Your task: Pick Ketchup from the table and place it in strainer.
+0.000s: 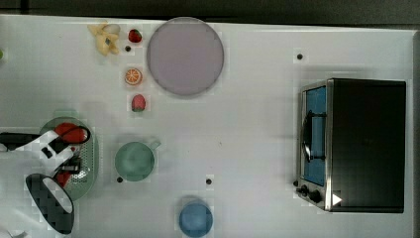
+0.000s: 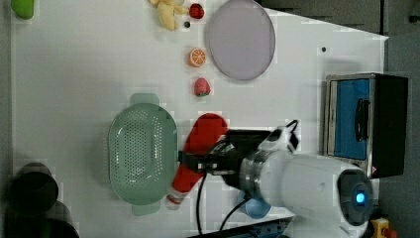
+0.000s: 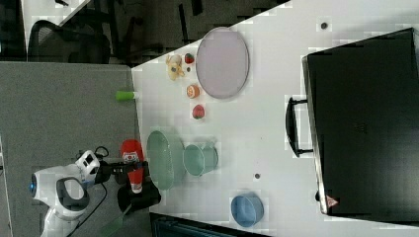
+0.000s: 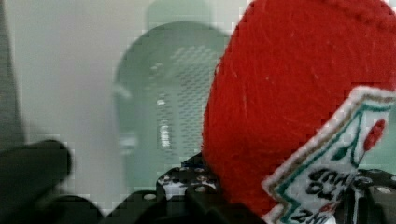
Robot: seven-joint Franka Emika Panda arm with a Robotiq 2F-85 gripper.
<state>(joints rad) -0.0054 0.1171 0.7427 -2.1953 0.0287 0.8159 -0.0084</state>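
Ketchup (image 4: 289, 93) held in the tool (image 2: 198, 161), lifted off the worktop (image 1: 257, 129).
Its long axis runs along the strainer (image 2: 141, 153), over the rim in the top view, so release looks close.

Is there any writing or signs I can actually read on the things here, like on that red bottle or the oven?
Ketchup, white label: dark lettering in a green and tan border, upside down and blurred; not readable.
Toaster oven, corner: a small white triangle sign; any symbol inside is too small to tell.
Nothing else carries readable words or numbers.
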